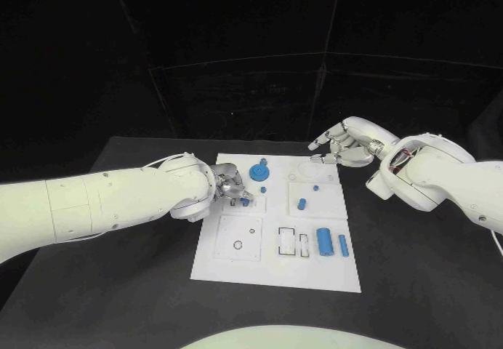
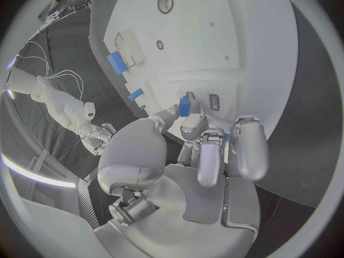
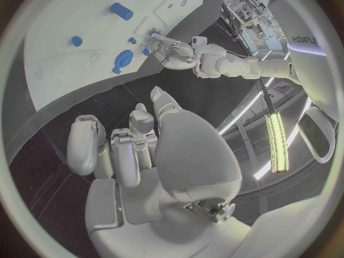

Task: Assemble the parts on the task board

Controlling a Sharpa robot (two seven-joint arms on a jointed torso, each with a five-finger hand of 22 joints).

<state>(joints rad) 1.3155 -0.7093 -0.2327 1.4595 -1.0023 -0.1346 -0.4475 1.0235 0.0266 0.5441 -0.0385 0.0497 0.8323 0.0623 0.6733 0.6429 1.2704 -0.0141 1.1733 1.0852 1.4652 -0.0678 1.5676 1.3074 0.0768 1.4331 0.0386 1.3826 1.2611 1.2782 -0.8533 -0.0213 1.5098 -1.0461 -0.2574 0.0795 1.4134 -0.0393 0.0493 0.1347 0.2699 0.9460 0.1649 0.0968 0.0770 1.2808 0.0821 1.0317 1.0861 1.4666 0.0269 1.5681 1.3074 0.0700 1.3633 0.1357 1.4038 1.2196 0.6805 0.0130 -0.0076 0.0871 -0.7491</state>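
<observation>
The white task board (image 1: 315,273) lies in the middle of the black table. My left hand (image 1: 227,187) hovers over the board's left edge and pinches a small blue part (image 2: 185,105) between thumb and fingertip, just above two narrow slots (image 2: 212,101). In the head view the same blue part (image 1: 244,203) peeks out under the fingers. My right hand (image 1: 341,145) hangs over the board's far right corner with its fingers (image 3: 140,146) apart and nothing in them. A round blue part (image 1: 260,173) and a blue cylinder (image 1: 302,203) stand on the board.
Near the board's front right lie a thicker blue cylinder (image 1: 325,241) and a blue bar (image 1: 343,245), beside rectangular cut-outs (image 1: 287,241). A small blue peg (image 1: 263,190) sits close to my left hand. Black table (image 1: 419,262) surrounds the board.
</observation>
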